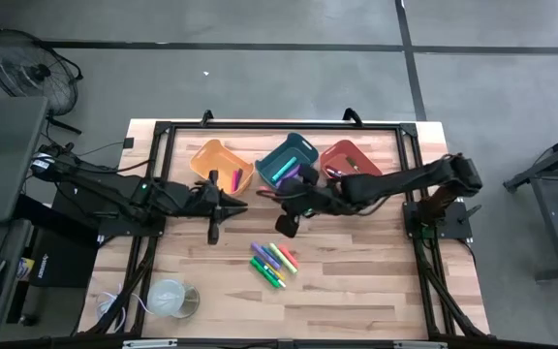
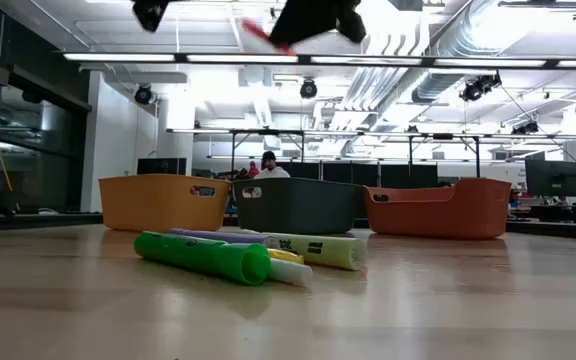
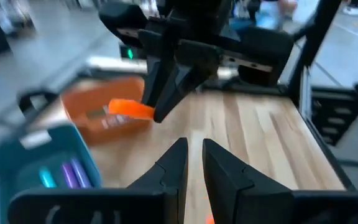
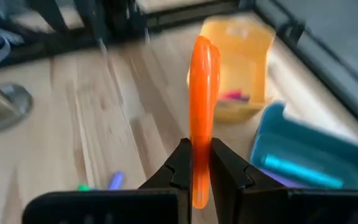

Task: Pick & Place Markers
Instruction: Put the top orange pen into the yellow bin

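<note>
My right gripper (image 1: 271,198) hangs high over the table's middle, shut on an orange marker (image 4: 202,93). This marker also shows in the left wrist view (image 3: 129,109) and at the top of the low view (image 2: 263,38). My left gripper (image 1: 241,206) hovers just left of it, pointing toward it. Its fingers (image 3: 194,163) are shut to a narrow slit with nothing seen between them. Several loose markers (image 1: 271,262) lie flat on the wood nearer the front edge, a green one (image 2: 203,256) foremost. My right gripper pinches the orange marker near its rear end (image 4: 197,167) between its two fingers. The marker lies along the fingers, and most of it sticks out past their tips. The fingers slant down toward the table's left. The marker is lifted clear of the table.
Three bins stand in a row at the back: a yellow-orange one (image 1: 219,163) with a pink marker in it, a teal one (image 1: 287,163) with cyan and purple markers, and a red one (image 1: 352,158). A white round cup-like thing (image 1: 170,297) sits near the front left.
</note>
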